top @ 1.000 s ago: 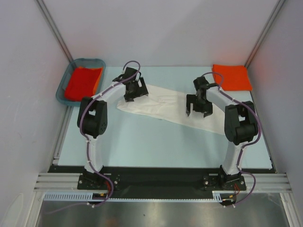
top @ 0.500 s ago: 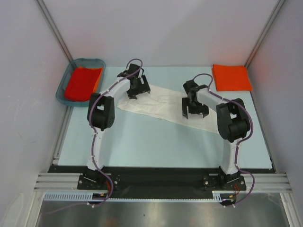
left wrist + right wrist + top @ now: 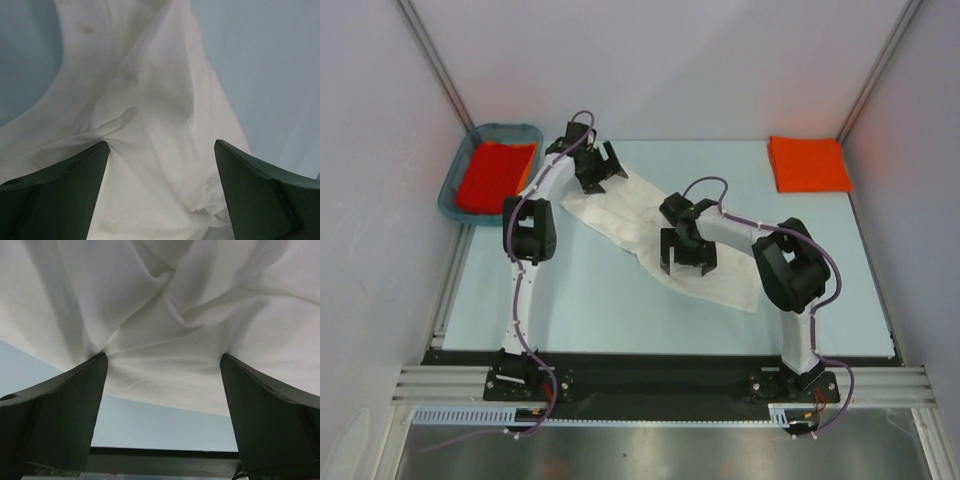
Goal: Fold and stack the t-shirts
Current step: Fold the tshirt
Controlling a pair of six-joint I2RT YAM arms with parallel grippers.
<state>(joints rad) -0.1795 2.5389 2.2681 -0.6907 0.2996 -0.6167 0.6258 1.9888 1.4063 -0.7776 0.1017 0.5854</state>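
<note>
Sprawling rumpled in a diagonal band over the middle of the table (image 3: pixel 580 300), white t-shirt (image 3: pixel 625 215): light, limp, quick to bunch and slide, best pinched at an outer edge or corner. Gaping wide over it, gripping nothing: left gripper (image 3: pixel 603 165), right gripper (image 3: pixel 688 268). Print, collar, sleeves lost in creases. Folded orange-red t-shirt (image 3: pixel 809 163) at far-right corner; orange-red cloth (image 3: pixel 492 175) in teal basket (image 3: pixel 506 127) off the far-left corner, count unclear.

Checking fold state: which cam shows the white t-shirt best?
Top external: nearly all of the white t-shirt shows, lying crumpled diagonally on the table. Left wrist shows only a creased patch; right wrist a bunched patch and one edge.
</note>
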